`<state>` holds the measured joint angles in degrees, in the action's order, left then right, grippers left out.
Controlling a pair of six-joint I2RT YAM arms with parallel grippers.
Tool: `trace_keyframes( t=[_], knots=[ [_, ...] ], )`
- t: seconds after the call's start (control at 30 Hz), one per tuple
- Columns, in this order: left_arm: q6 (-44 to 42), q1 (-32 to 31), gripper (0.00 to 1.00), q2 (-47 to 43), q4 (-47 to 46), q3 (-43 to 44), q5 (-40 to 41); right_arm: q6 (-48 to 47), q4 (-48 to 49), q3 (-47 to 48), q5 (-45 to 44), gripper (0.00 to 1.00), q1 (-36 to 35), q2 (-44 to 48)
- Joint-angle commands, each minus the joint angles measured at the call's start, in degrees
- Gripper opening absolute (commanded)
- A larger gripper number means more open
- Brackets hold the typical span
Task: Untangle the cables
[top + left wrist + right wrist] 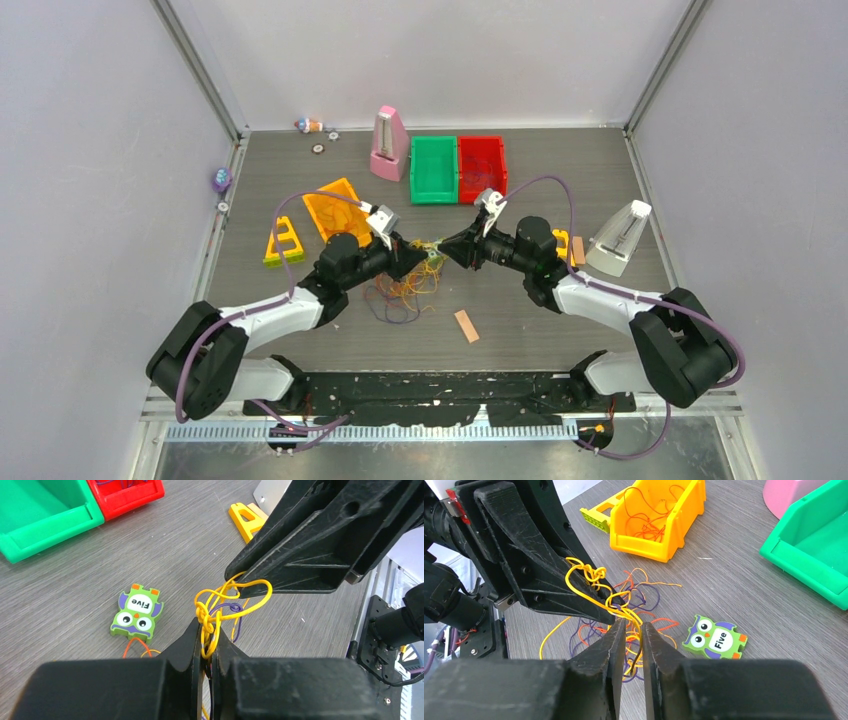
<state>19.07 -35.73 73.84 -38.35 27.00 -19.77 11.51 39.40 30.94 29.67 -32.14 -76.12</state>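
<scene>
The cables (405, 295) are a loose tangle of orange, yellow and purple strands (589, 630) lying at mid-table. My left gripper (209, 627) is shut on a knotted yellow strand (204, 615), lifted off the table. The right gripper (633, 622) meets it tip to tip from the other side. Its jaws stand a narrow gap apart, with a yellow strand running between them without being pinched. A yellow loop (252, 597) spans the short distance between the two grippers. In the top view the left gripper (425, 255) and right gripper (445, 248) almost touch above the tangle.
A green owl block (136, 611) lies beside the tangle. An orange bin (338, 210) holding thin strands sits at left, green bin (433, 168) and red bin (482, 165) at the back. A pink metronome (388, 145), white metronome (620, 240) and wooden block (466, 325) stand around.
</scene>
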Motion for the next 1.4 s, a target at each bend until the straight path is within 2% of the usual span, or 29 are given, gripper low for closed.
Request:
trace_keyframes(
  t=[0.0,0.03,0.1,0.17,0.23,0.47,0.67,0.87,1.03,1.23,1.37],
  knots=[
    [-0.7,-0.4,0.05,-0.2,-5.2,1.5,-1.9,-0.2,3.0,0.6,-0.2,0.19,-0.1,1.3],
    [-0.7,-0.5,0.07,-0.2,-5.2,1.5,-1.7,-0.2,3.1,0.7,-0.2,0.10,-0.1,1.3],
    [-0.6,-0.4,0.20,-0.6,-4.7,1.3,-0.5,0.0,2.5,0.9,-0.7,0.06,-0.1,1.5],
    [-0.8,-0.4,0.33,-1.4,-4.3,0.8,1.4,0.0,2.4,0.4,-2.6,0.05,-0.1,2.6],
    [-1.2,-0.5,0.38,-3.0,-4.0,0.0,3.6,-0.4,2.4,-0.9,-5.4,0.05,-0.1,4.8],
    [-1.8,-0.4,0.37,-3.7,0.0,0.3,10.4,-1.0,3.8,-5.2,-15.2,0.05,-0.2,10.1],
    [-2.2,-0.4,0.29,-2.4,0.1,1.4,7.9,-0.6,4.6,-5.1,-13.9,0.05,-0.1,10.2],
    [-2.3,-0.4,0.40,-1.5,-0.3,2.1,4.7,0.0,4.8,-4.0,-11.1,0.05,-0.1,8.1],
    [-2.6,-0.6,0.46,-0.5,-0.8,2.7,2.1,0.5,4.5,-3.1,-9.2,0.05,-0.1,6.5],
    [-2.4,-1.2,0.46,2.0,-0.1,4.6,0.2,0.8,5.1,-2.9,-8.0,0.05,-0.1,5.9],
    [-2.9,-2.0,0.44,4.8,5.9,8.1,1.1,0.9,5.2,-3.2,-8.1,0.05,-0.1,5.8]
  ],
)
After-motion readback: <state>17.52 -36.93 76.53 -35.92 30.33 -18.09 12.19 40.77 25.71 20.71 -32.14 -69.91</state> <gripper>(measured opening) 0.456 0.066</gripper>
